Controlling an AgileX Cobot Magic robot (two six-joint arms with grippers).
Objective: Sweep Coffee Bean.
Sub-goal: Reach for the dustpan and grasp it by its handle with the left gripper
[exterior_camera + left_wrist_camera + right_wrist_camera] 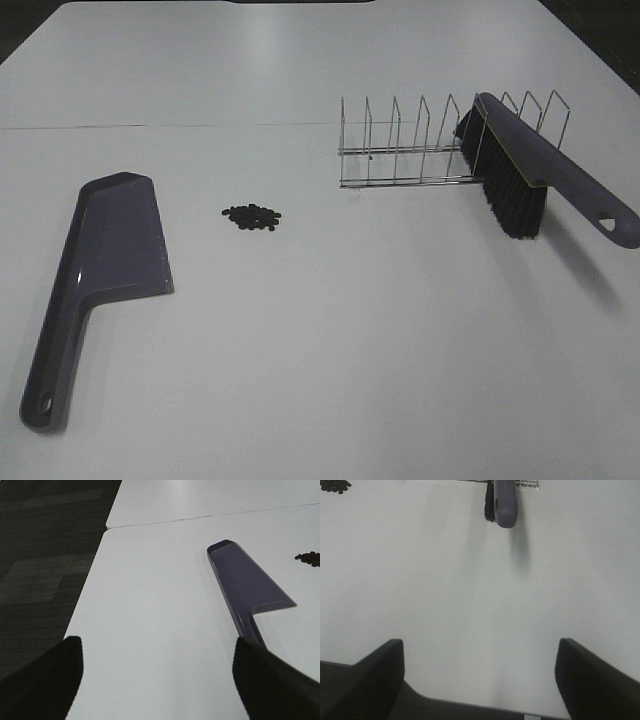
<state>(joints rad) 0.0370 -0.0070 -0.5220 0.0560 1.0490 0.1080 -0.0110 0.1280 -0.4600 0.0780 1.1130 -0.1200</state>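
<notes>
Heads up, nothing's been picked up yet: your left hand [157, 677] and right hand [479, 674] are both spread wide and empty, hanging over bare surface [350, 360]. The coffee bean [252, 215] pile sits in a tight little cluster just right of the purple dustpan [105, 260], well apart from the brush [525, 170].

My biggest worry is the brush. It's propped in the wire rack [410, 150] with the handle sticking out in the air, so if you pull it sideways the bristles could snag the wires and drag the whole rack along. Lift it straight out.

Second thing: those beans are tiny and will probably roll. Sweep too hard and they'll scatter, or slip under the dustpan lip if the pan isn't held flat.
</notes>
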